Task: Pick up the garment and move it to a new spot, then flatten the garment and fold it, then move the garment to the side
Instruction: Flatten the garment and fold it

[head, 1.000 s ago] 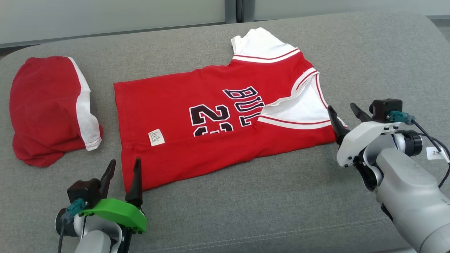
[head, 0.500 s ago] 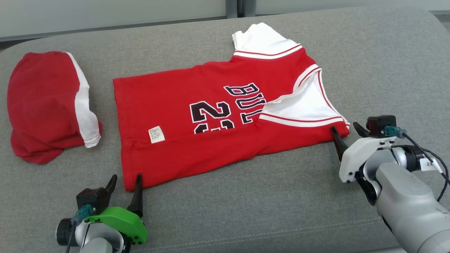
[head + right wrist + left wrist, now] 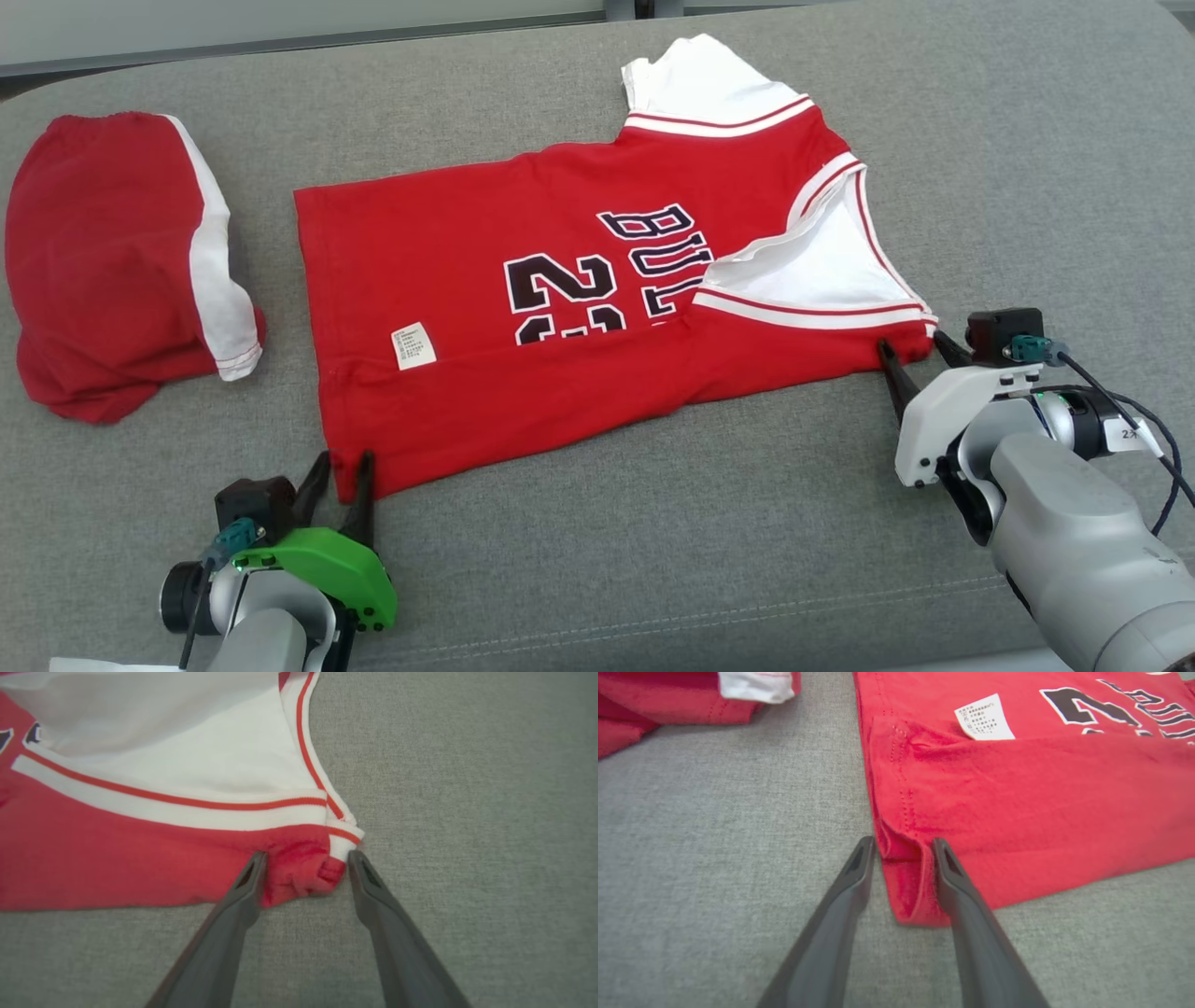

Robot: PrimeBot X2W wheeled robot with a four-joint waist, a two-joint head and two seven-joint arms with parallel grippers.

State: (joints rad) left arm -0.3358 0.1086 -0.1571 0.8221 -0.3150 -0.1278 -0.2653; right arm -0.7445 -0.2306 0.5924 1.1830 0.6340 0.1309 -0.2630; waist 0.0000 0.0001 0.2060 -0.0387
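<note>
Red jersey (image 3: 523, 308) lies spread on the grey cushion (image 3: 653, 560), its near edge folded over. We hold our left gripper (image 3: 345, 457) with jaws apart astride the near-left hem corner, cloth bunched between the fingers (image 3: 850, 891). We hold our right gripper (image 3: 910, 343) with jaws spread wide astride the near-right shoulder corner. Red-and-white shorts (image 3: 103, 271) lie at the left.

Up and left of left claw (image 3: 345, 459), well apart: crumpled red cloth bundle (image 3: 103, 271), white side panel, red-stitched hem. Under and all round claw: grey woven cushion (image 3: 653, 560), faint seam on near side. Far beyond claw: pale wall strip (image 3: 280, 19).
</note>
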